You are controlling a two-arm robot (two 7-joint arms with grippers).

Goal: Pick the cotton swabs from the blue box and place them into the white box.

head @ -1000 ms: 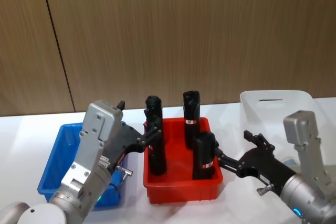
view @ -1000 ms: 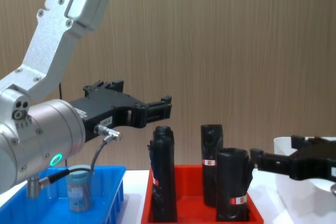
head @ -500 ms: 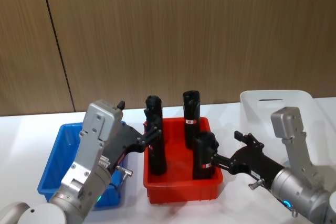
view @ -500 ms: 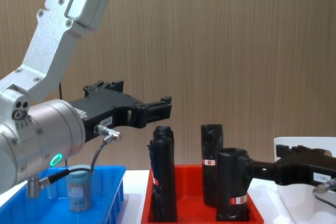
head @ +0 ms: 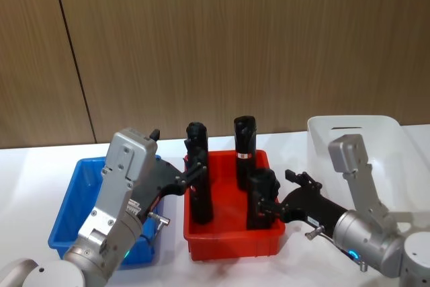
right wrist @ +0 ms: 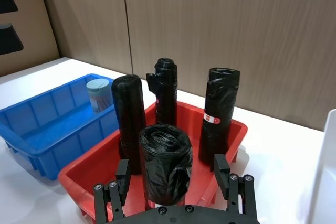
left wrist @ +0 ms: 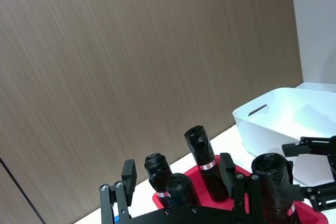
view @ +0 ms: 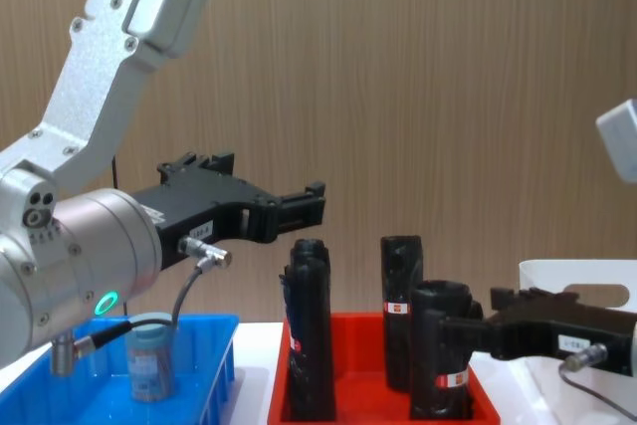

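No readable text; red-white labels on the black rolls (view: pixel 439 363) too small to make out

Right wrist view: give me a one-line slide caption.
Open right claw straddling the nearest black roll in the red tray; cotton swabs in blue box.

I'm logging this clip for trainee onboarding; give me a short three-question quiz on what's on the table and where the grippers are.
1. True or false: a cotton swabs jar stands in the blue box.
2. How many black rolls stand in the red tray?
3. The right gripper is open around: A) the nearest black roll, B) the white box, C) the jar.

Key: 1 true; 2 four; 3 A. The left gripper hangs open above the tray's left side.
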